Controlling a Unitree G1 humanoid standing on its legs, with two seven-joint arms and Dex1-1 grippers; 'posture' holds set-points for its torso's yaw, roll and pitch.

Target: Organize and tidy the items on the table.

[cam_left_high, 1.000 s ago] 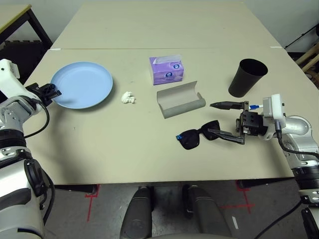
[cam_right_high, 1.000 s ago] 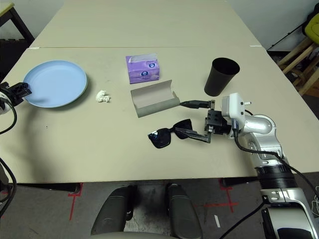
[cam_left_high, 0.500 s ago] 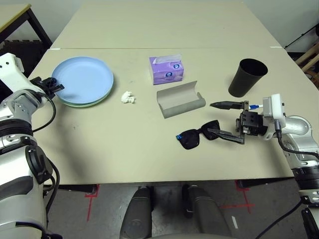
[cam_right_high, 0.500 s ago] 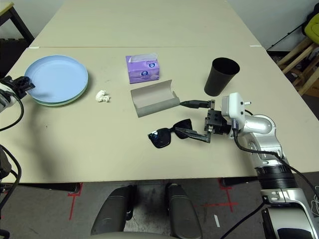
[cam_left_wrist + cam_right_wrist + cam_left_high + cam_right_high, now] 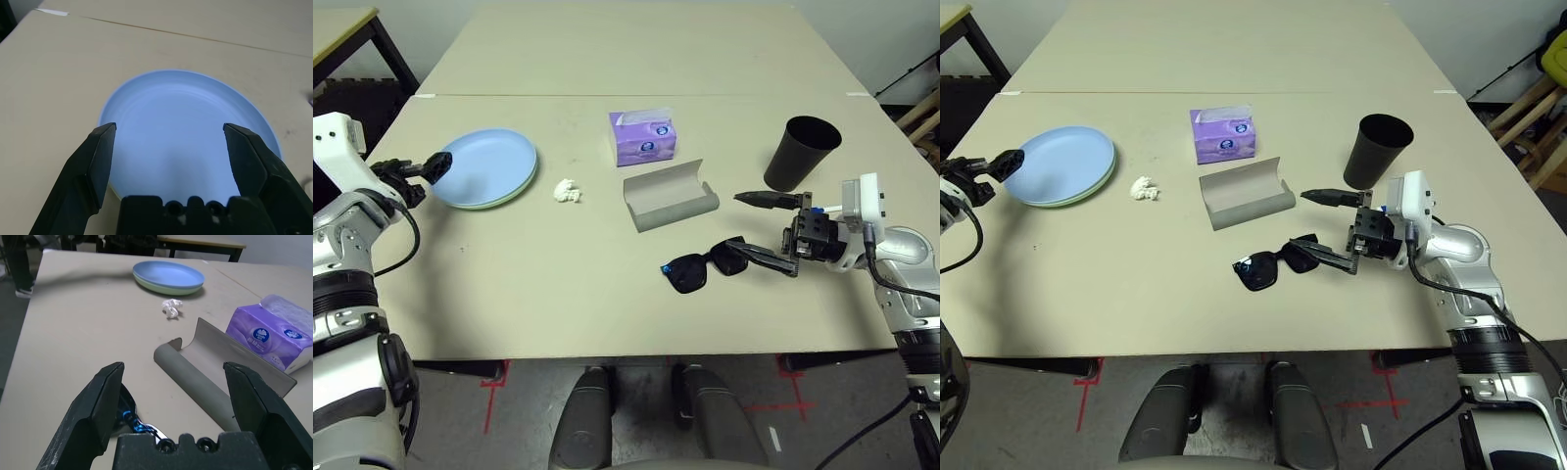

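Blue on green now: the light blue plate (image 5: 487, 164) sits nested on the pale green plate (image 5: 505, 197) at the far left of the table (image 5: 558, 294), where a second ago it was held at the left gripper (image 5: 416, 168) above the green plate; that gripper has since let go and drawn back just off the plates' left rim, jaws spread wide and empty. Right gripper (image 5: 766, 227) has nudged slightly toward the far side, jaws wide apart, nothing held, one finger over the near temple of the black sunglasses (image 5: 705, 264), the other hanging above the table beyond them. Grey oblong glasses case (image 5: 668, 196) lies open just beyond the sunglasses; purple tissue box (image 5: 642, 137) behind it, crumpled white tissue (image 5: 567, 191) between plates and case, black tapered cup (image 5: 798, 153) upright at far right. White blue-capped pen (image 5: 815, 210) peeks out behind the right gripper. Judgement: plate stacking looks done; the sunglasses seem next. To do it well, close on the frame's bridge or a temple near the hinge, not the lens, lift cleanly before travelling, and lower them lengthwise into the case trough so the arms do not snag on its raised lip. Left arm should stay clear of the plates.
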